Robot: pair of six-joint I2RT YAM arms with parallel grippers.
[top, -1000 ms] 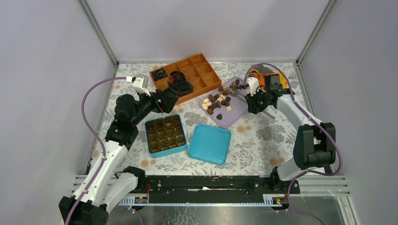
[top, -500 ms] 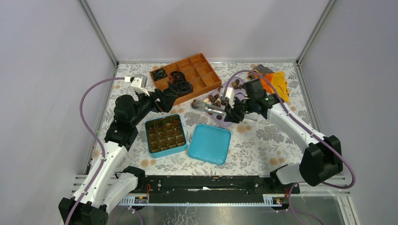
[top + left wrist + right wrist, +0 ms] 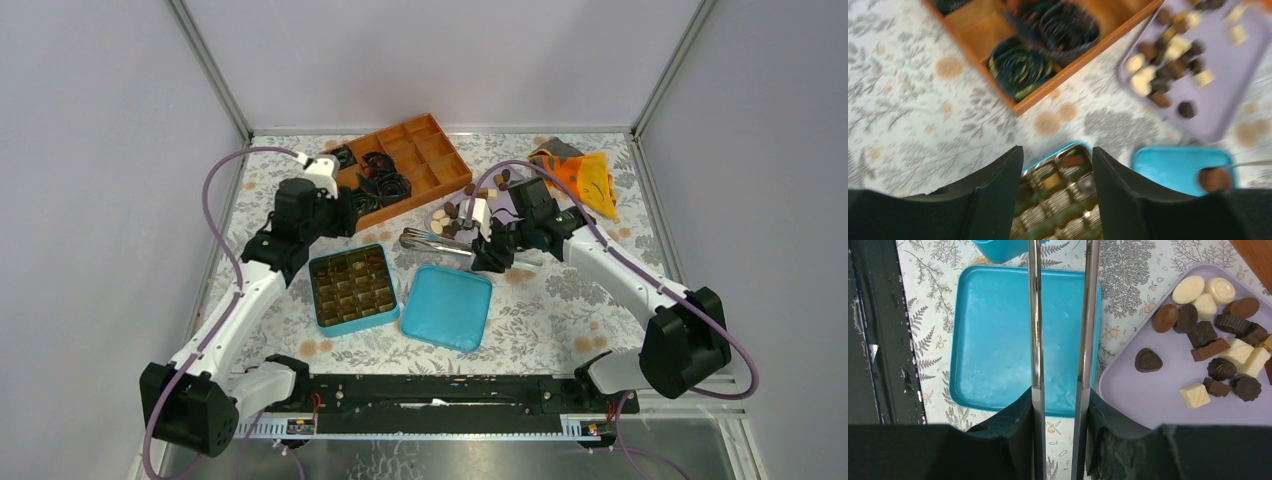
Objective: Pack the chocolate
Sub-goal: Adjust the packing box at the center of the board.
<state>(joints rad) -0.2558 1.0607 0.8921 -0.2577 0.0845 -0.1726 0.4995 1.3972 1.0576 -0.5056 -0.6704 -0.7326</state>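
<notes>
- Left gripper (image 3: 1057, 156): fingers apart, empty, lower centre of its wrist view.
- Right gripper (image 3: 1060, 407): clamped on metal tongs (image 3: 1035, 315).
- Chocolate (image 3: 1200, 335): heaped on the lilac tray (image 3: 1148, 400), at the right of the right wrist view.

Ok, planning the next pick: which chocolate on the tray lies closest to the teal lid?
The dark heart-shaped piece, alone by the tray's edge facing the lid; the others cluster farther back.

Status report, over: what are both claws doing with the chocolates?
Left gripper open, empty, above box. Right gripper shut on tongs, brown chocolate at tips. Lid off, beside box.
</notes>
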